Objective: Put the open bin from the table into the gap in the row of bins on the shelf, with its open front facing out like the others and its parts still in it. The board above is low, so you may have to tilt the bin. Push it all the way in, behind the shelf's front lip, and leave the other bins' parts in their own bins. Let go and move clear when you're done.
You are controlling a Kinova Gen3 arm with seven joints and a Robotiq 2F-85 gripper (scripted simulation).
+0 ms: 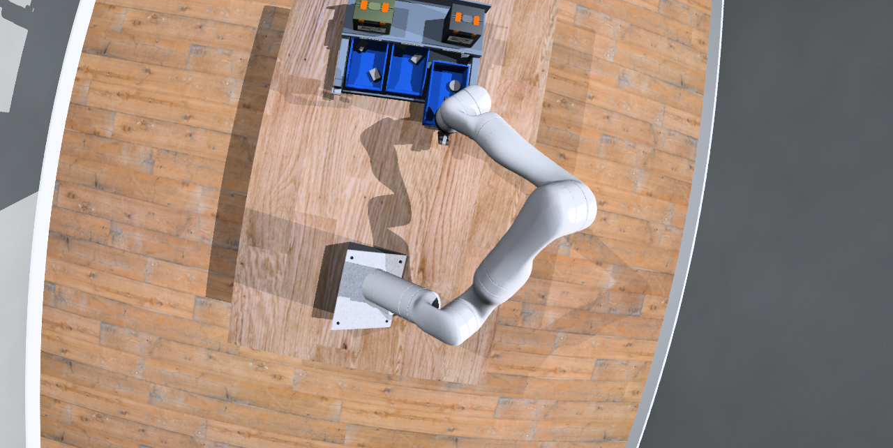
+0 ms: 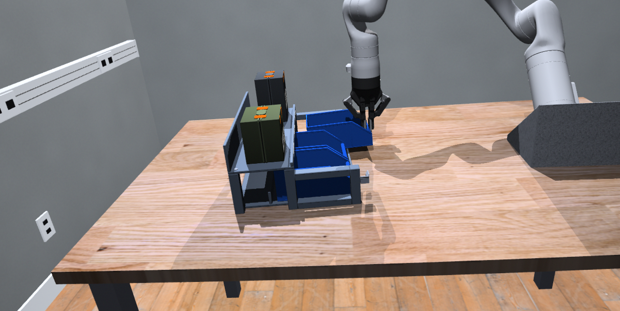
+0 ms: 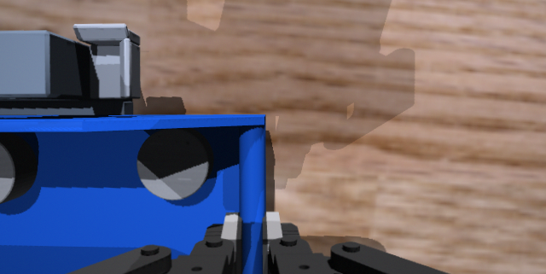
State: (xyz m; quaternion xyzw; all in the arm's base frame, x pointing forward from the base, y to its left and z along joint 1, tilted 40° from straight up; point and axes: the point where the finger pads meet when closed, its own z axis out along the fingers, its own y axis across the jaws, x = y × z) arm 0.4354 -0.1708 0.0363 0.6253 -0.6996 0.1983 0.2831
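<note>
My gripper [image 2: 367, 126] [image 3: 252, 235] points down and is shut on the front rim of the open blue bin [image 1: 440, 78] [image 2: 347, 134] [image 3: 107, 218]. The bin is held above the table, its low front toward the robot base. Its back end is over the shelf's front, at the right end of the row, short of the upper board [image 1: 419, 19]. One round grey part [image 1: 454, 85] [image 3: 175, 167] shows inside, and another [image 3: 5, 173] at the wrist view's left edge. The left bin [image 1: 363, 64] and middle bin [image 1: 404, 75] stand on the shelf with parts inside. The arm hides the bin's front from above.
A green case [image 1: 374, 6] [image 2: 262, 137] and a dark grey case [image 1: 467, 19] [image 2: 269, 90] stand on the upper board. The shelf's side rail [image 2: 322, 174] ends at a front post. A metal bracket [image 3: 112, 67] is close beside the held bin's side in the wrist view.
</note>
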